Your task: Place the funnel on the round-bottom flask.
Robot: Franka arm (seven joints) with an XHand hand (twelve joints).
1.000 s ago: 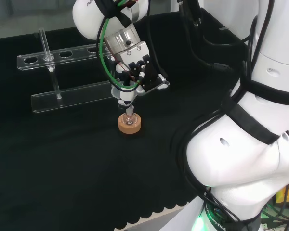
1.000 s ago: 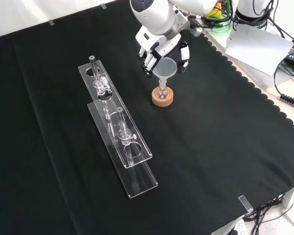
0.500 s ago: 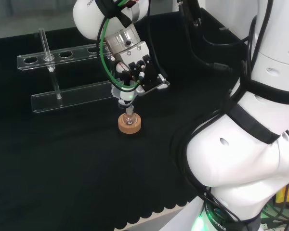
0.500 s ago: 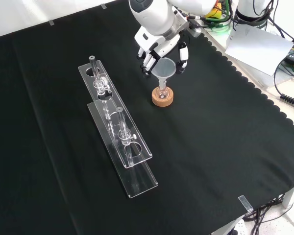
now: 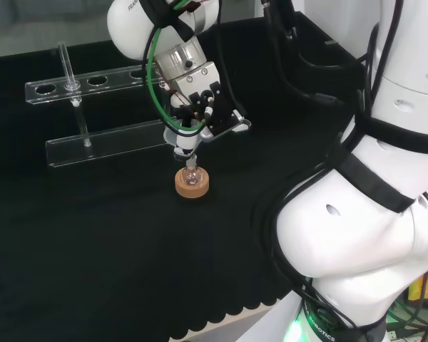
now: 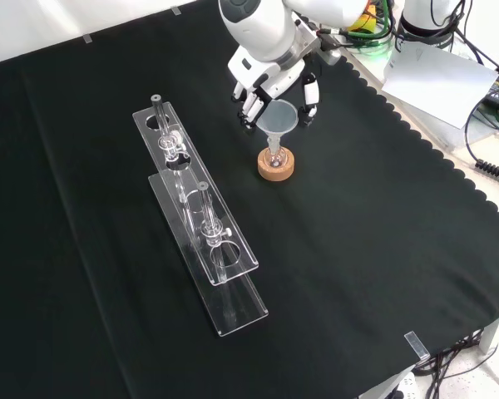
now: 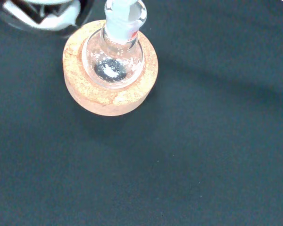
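Front view: clear cone-shaped funnel [image 6: 278, 117] sits directly above the small clear glass round-bottom flask [image 6: 274, 155], stem pointing down into the flask's neck as far as I can tell; whether the stem is fully seated is too fine to see. Flask rests upright in the round cork ring stand [image 6: 276, 166] on the black-cloth worktop [image 6: 382, 249]. Black and white hand [image 6: 270, 83] is right above the flask, fingers curled around the funnel's wide rim on both sides, gripping it. Head view shows the hand [image 5: 200, 107] over the flask [image 5: 191, 173] and cork ring [image 5: 191, 184]. Wrist view: flask [image 7: 114, 61] centred in the ring [image 7: 108, 70], a pale tube at its neck, likely the funnel stem.

Handling, judged: funnel looks thin, light, stiff and smooth, so likely slippery in the fingers; could be glass or plastic, treat as fragile. Best hold is the wide rim of the cone, as now, leaving the stem free to go into the neck. Flask is small, light and round-bottomed, kept upright by the cork ring alone, so a sideways nudge from the stem could tip it or drag the ring.

Clear acrylic tube rack [image 6: 195, 220], left of the flask in the front view, stands well apart.
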